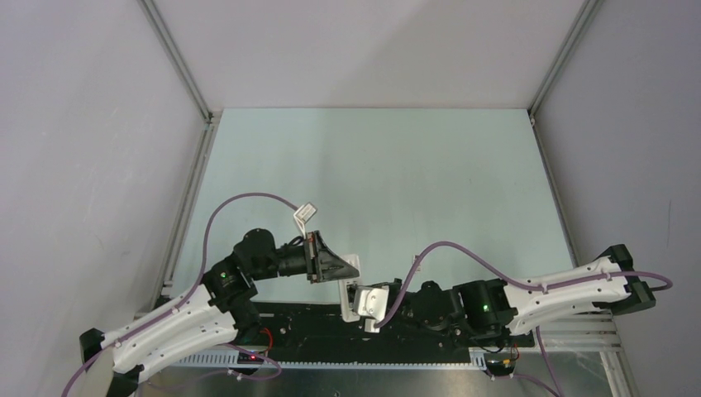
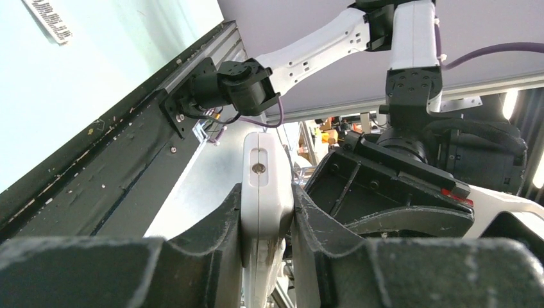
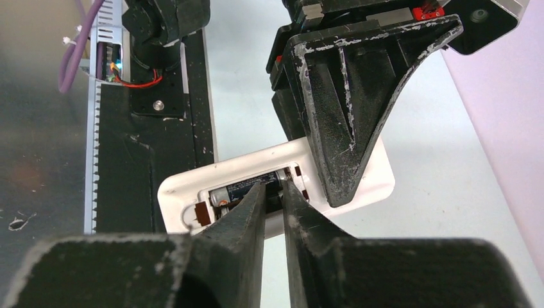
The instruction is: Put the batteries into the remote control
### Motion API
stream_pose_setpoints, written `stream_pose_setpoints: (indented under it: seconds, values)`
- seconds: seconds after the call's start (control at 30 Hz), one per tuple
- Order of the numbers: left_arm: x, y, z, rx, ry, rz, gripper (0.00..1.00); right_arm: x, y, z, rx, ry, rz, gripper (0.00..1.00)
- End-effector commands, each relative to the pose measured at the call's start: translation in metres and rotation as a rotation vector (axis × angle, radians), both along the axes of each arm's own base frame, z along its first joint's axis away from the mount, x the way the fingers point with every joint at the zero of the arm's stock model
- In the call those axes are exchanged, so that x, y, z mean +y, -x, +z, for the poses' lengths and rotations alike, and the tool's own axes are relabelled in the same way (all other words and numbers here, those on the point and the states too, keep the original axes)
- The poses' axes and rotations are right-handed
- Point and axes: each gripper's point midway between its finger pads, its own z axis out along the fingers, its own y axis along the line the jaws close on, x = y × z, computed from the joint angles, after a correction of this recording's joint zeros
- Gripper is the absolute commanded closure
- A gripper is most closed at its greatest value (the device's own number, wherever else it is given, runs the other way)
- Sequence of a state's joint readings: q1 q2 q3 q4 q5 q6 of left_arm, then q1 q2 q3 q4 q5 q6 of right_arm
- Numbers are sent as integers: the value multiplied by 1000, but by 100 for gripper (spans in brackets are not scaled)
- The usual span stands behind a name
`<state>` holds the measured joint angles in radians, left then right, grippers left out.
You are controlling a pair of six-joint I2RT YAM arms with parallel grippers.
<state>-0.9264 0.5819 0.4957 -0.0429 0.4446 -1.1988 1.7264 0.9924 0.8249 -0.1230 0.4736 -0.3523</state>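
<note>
The pale green worktop (image 1: 372, 165) fills the space between grey walls, with a black rail (image 1: 314, 329) running along its near edge. The left arm (image 1: 174, 327) rises from the near left corner and the right arm (image 1: 570, 289) from the near right corner. Both bend inward and meet at about the middle of the near edge. A purple cable (image 1: 240, 203) loops over the left arm and carries a small white printed tag (image 1: 305, 212).

The left gripper (image 2: 266, 199) has its fingers (image 2: 218, 231) pinched onto the remote control (image 3: 369, 173), one on each broad face. Its wrist camera sees the white slab edge-on between them. The remote control is held over the middle of the near edge, well clear of the worktop. Its opened back is turned toward the right arm's camera.

The right gripper (image 3: 274, 189) points into that open compartment. Its fingers (image 3: 247, 218) are drawn almost together, with only a slim gap between them. The tips are down at one end of a battery (image 3: 238, 191) that lies lengthwise in the slot, a dark cell with a lighter metal end. Whether the tips pinch the battery or merely touch it cannot be told.
</note>
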Motion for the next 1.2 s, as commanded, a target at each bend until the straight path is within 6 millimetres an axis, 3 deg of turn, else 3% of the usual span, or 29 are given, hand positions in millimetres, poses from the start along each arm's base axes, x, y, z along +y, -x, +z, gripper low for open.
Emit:
stream_pose_setpoints:
  seconds: [0.0,0.23,0.47,0.6,0.7,0.8,0.87,0.93,0.97,1.0,1.03,1.07,1.1,1.17]
  values:
    - [19,30,135,-180,400,-89,100,-26,-4,-55,-18,206,-20,77]
    - [15,24,122,-185,376,-69,100,-24,3,-12,10,12,17,63]
    - [11,15,102,-192,340,-33,100,-19,16,50,63,-265,93,51]
    - [11,14,102,-214,337,-27,100,-29,8,70,97,-369,37,48]
    - [11,12,99,-224,327,-15,100,-42,-10,71,136,-436,-76,46]
    - [10,7,90,-224,292,10,100,-62,-29,67,258,-522,-234,44]
    - [10,1,83,-226,257,41,100,-90,-59,57,374,-606,-489,44]
    - [12,-5,74,-231,211,78,100,-115,-77,36,480,-661,-684,46]
    - [14,-10,69,-235,178,104,100,-128,-81,16,588,-694,-774,48]
    - [15,-11,68,-238,163,116,100,-141,-87,8,627,-731,-849,49]
    - [17,-15,63,-240,126,138,100,-160,-90,-20,721,-751,-947,51]
    - [18,-18,62,-243,111,154,100,-182,-92,-48,703,-658,-1019,51]
    - [20,-18,60,-253,88,158,100,-189,-95,-55,817,-744,-1096,52]
    - [22,-20,60,-263,73,168,100,-208,-94,-84,842,-648,-1217,50]
